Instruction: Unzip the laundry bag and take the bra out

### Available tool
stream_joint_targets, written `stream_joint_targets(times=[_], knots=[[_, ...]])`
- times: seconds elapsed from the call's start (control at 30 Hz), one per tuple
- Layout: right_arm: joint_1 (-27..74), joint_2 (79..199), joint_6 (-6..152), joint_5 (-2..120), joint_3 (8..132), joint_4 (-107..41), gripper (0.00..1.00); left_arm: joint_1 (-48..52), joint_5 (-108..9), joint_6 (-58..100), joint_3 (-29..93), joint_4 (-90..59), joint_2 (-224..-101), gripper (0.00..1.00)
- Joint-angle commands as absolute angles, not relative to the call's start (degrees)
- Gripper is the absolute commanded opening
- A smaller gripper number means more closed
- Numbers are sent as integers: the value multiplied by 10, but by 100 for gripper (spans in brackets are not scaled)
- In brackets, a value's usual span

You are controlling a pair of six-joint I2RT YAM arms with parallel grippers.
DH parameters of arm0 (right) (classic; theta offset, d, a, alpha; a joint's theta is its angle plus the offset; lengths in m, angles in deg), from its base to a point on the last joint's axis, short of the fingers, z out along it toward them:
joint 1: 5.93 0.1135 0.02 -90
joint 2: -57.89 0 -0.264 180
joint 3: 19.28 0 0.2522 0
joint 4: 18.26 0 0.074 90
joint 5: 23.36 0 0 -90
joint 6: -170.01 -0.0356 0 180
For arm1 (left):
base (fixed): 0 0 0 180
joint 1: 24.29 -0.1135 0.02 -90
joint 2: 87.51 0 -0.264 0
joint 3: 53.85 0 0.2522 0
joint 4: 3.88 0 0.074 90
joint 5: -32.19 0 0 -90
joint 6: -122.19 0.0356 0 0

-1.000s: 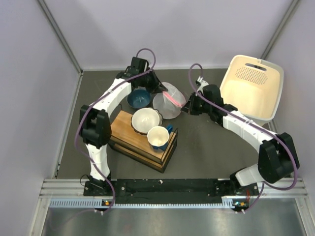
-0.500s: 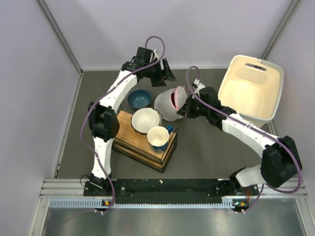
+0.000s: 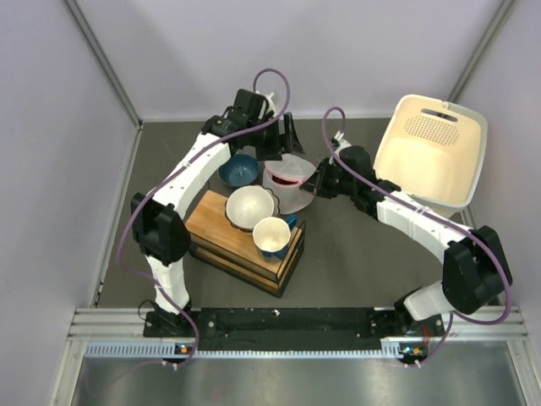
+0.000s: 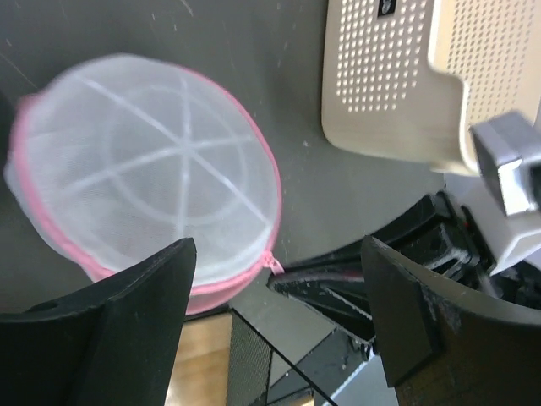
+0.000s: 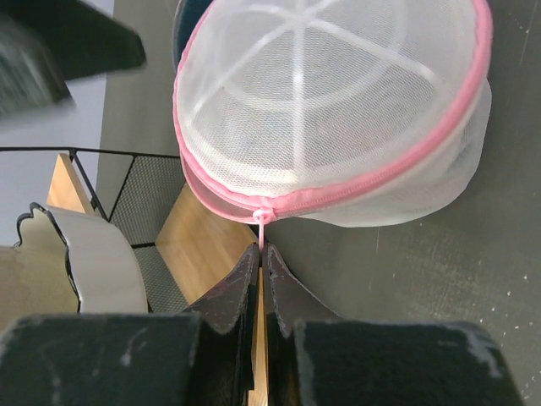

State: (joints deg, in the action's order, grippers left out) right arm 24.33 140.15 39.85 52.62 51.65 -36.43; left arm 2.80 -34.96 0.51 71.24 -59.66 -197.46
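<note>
The laundry bag (image 3: 283, 179), a white mesh dome with pink zipper trim, lies on the dark table between my two grippers. In the right wrist view the laundry bag (image 5: 330, 110) fills the top, and my right gripper (image 5: 263, 254) is shut on the thin pink zipper pull (image 5: 263, 224) hanging from its rim. My left gripper (image 3: 289, 139) hovers just behind the bag. It stands open in the left wrist view (image 4: 279, 317), with nothing between its fingers; the laundry bag (image 4: 144, 169) sits beyond its left finger. The red bra shows inside the bag's open mouth.
A wooden rack (image 3: 224, 233) in front of the bag carries a cream bowl (image 3: 251, 207) and a blue-and-white cup (image 3: 272, 237). A blue bowl (image 3: 237, 169) sits left of the bag. A cream perforated basket (image 3: 431, 152) leans at the back right.
My left gripper has opened, let go of the bag and drawn back behind it. The bag has stayed about where it was. My right gripper stays shut on the pull.
</note>
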Motion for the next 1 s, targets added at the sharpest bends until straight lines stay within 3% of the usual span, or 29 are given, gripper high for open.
stream_joint_targets(times=[0.0,0.67,0.97], knots=[[246,1404,394,529,542,-331,0,48,-401,-20,648,-593,-1936,85],[243,1393,397,549,528,-333,0,30,-445,-85,544,-543,-1867,79],[230,1410,380,591,541,-324,0,-13,-267,-186,493,-474,-1896,85]])
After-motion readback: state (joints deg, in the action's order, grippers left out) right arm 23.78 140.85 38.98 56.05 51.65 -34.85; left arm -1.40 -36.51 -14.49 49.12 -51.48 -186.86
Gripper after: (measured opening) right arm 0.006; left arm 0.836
